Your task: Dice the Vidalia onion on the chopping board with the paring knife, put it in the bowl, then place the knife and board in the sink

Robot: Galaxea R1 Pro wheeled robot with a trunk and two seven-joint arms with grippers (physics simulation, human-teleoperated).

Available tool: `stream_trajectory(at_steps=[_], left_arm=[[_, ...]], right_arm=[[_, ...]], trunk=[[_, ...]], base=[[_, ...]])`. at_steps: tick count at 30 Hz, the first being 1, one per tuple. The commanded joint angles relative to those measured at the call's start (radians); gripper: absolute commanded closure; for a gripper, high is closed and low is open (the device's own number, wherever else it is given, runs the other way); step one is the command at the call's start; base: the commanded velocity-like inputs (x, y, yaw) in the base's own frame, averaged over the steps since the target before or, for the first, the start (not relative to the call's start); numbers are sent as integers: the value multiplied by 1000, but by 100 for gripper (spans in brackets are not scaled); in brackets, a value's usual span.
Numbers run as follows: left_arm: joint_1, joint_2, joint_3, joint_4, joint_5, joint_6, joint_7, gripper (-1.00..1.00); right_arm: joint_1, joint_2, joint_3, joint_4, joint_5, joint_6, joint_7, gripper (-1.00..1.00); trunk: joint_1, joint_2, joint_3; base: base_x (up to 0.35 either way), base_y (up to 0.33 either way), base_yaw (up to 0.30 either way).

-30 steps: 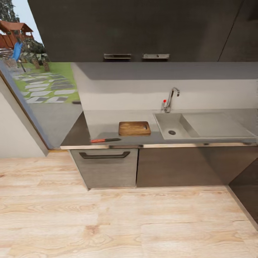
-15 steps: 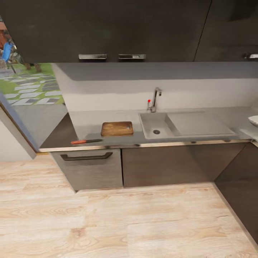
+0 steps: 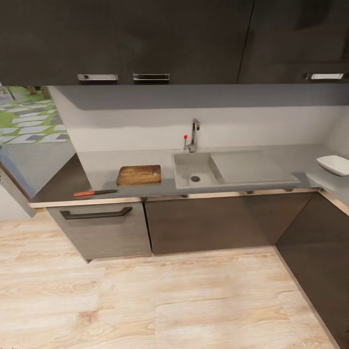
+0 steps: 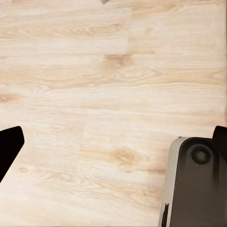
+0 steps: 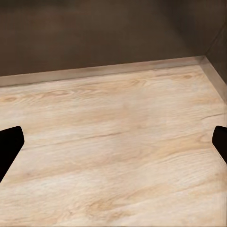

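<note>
— What is showing of the left gripper (image 4: 113, 142)?
— Two black fingertips (image 4: 9, 144) are framing it, blunt and matte. Beside one, a grey-edged black housing (image 4: 194, 184) with a round boss is showing.
— The right gripper (image 5: 113, 142)?
— Matching black tips.

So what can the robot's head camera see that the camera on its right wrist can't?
The head view shows the kitchen worktop: the chopping board, the paring knife near the countertop's front edge, the sink with its tap, and a white bowl far to the right. I can't make out an onion in the basin.

The right wrist view shows the right gripper, its dark fingertips wide apart above the floor.

Both show the light wooden floor and dark cabinet fronts.
</note>
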Motion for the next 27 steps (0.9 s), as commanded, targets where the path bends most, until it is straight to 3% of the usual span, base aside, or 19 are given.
stream_trajectory(at_steps=[1, 9, 27], left_arm=[[1, 0, -5, -2, 5, -1, 3, -100], [1, 0, -5, -3, 5, -1, 4, -100], [1, 0, -5, -2, 5, -1, 4, -100]], right_arm=[[-1, 0, -8, 0, 10, -2, -5, -100], [-1, 1, -8, 0, 10, -2, -5, -100], [-1, 1, -8, 0, 12, -2, -4, -100]], trunk=[[1, -2, -2], [1, -2, -2], [1, -2, -2]], base=[[94, -319, 162], [105, -319, 133], [111, -319, 5]])
